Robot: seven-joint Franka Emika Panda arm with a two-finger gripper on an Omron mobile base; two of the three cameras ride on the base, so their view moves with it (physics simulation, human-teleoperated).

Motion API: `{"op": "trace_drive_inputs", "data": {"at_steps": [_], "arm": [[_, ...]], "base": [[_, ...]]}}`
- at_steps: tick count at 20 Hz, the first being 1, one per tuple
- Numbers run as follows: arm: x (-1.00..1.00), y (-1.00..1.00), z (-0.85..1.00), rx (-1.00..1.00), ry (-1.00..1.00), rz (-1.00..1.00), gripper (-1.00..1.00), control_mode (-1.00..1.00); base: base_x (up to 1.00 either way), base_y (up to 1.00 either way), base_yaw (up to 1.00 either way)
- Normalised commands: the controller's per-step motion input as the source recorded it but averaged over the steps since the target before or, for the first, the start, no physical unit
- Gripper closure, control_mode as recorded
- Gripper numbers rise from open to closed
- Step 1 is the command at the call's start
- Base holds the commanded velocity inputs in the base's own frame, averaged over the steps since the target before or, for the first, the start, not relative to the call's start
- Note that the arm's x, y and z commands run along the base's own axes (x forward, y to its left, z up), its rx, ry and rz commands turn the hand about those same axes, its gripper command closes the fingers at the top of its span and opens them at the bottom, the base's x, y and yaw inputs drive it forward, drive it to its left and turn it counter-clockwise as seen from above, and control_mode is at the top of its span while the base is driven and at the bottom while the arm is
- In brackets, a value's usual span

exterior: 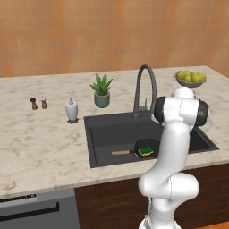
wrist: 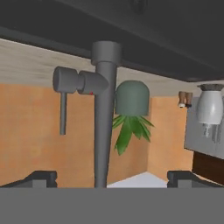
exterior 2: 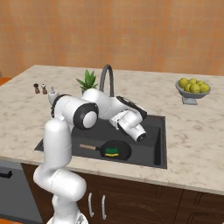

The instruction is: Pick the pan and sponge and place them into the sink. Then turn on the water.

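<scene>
Lying in the sink (exterior: 103, 129), the pan (exterior: 144, 146) points its handle left, sponge (exterior: 145, 151) inside; fingers (wrist: 41, 177) spread apart facing the faucet (wrist: 104, 122).

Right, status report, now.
Gripper open, facing the faucet, nothing held. Pan in the sink, sponge on it. No water running. Path to the faucet lever clear.

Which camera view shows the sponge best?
The left base view: the sponge lies in plain sight on the pan in the sink, its yellow and green layers clear. The right base view shows it too, smaller and darker.
</scene>
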Motion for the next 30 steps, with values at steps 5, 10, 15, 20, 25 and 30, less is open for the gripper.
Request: {"op": "trace_drive_inputs", "data": {"at_steps": [5,10,15,20,25,30], "arm": [[0.45,0.00,0.00,0.00,0.00,-0.04,-1.00,-1.00],[0.48,0.00,0.00,0.00,0.02,-0.01,-1.00,-1.00],[0.49,-0.07,-0.03,0.00,0.02,0.00,-1.00,-1.00],[0.40,-0.18,-0.15,0.01,0.00,0.00,-1.00,-1.00],[0.31,-0.07,-0.38,0.00,0.00,0.00,-1.00,-1.00],[0.18,0.00,-0.20,0.00,0.00,-0.01,-1.00,-1.00]], "base": [[0.00,0.00,0.00],[0.00,0.00,0.00],[0.00,0.00,0.00],[0.00,0.00,0.00],[0.00,0.00,0.00],[0.00,0.00,0.00]]}}
